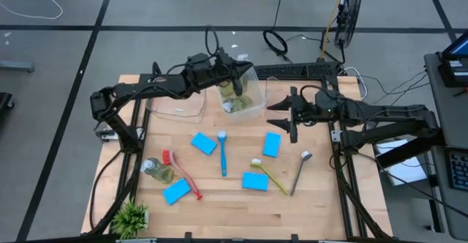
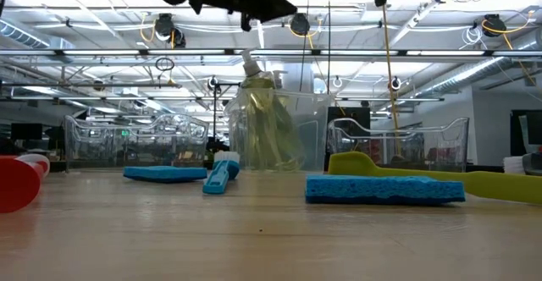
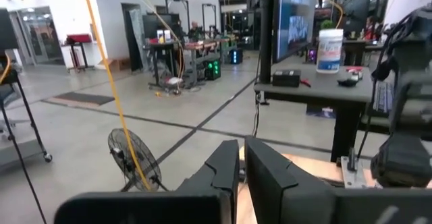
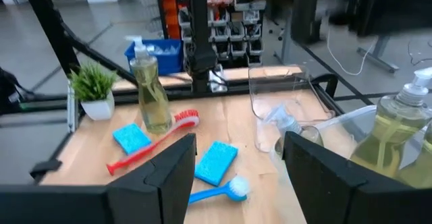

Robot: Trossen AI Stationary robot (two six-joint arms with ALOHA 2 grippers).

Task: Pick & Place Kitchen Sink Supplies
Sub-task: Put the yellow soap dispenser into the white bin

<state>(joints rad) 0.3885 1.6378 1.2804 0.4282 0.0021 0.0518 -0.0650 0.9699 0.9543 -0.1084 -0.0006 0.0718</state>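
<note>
A clear bin (image 1: 252, 105) at the table's far middle holds soap bottles (image 1: 235, 93), one upright with its pump (image 2: 251, 65) up. My left gripper (image 1: 241, 67) hangs shut above that bin, pointing level, nothing between its fingers (image 3: 270, 177). My right gripper (image 1: 291, 116) hovers open beside the bin, holding nothing (image 4: 239, 177). On the table stand another soap bottle (image 4: 150, 92) and lie a red brush (image 1: 183, 173), a blue brush (image 1: 222, 152), a yellow-green brush (image 1: 269, 174), a brown brush (image 1: 300, 171) and several blue sponges (image 1: 203, 143).
Another clear bin (image 1: 175, 105) stands at the far left and a third (image 1: 278, 89) by my right gripper. A small potted plant (image 1: 131, 217) sits at the near left corner. The sponges and brushes are spread over the table's middle; bare wood lies along the near edge.
</note>
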